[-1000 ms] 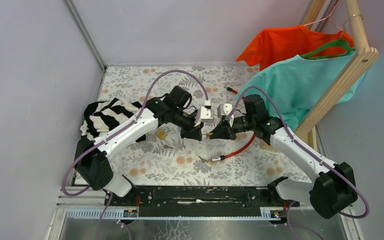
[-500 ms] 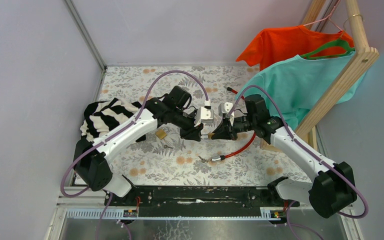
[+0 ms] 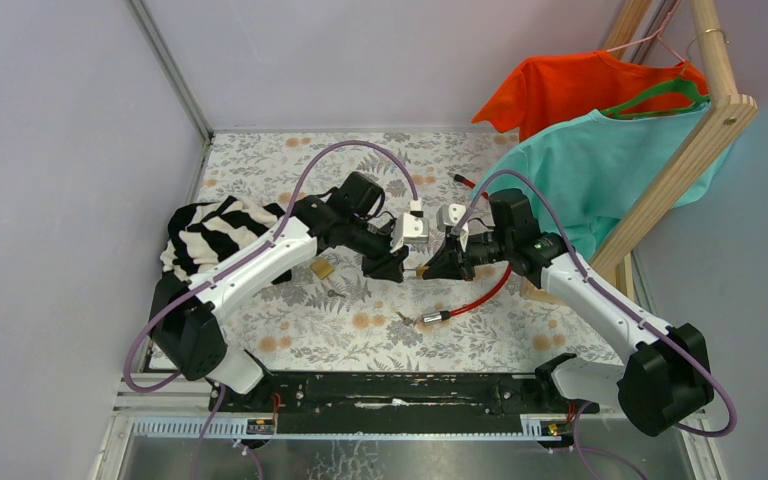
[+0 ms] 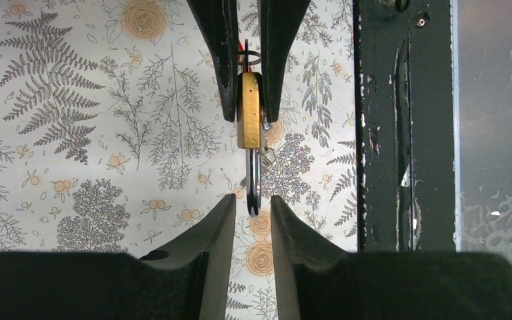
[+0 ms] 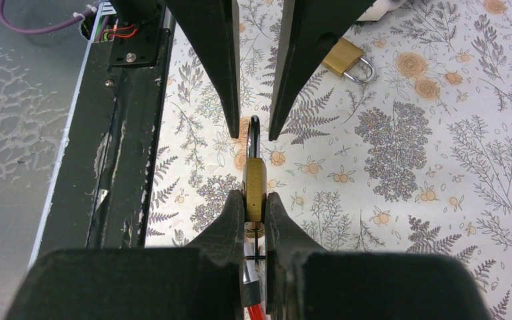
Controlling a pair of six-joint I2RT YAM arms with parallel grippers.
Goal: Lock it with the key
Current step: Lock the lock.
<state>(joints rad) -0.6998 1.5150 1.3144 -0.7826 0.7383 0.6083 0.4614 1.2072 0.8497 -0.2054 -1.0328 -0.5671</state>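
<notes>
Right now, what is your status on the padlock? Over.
Right claw shut on padlock. Left claw open, tips either side of the shackle, not gripping. Second padlock lies on the table, clear of both claws.

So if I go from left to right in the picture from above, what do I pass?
striped cloth → loose padlock on the table → left gripper, open → right gripper, shut on the held padlock → teal shirt
</notes>
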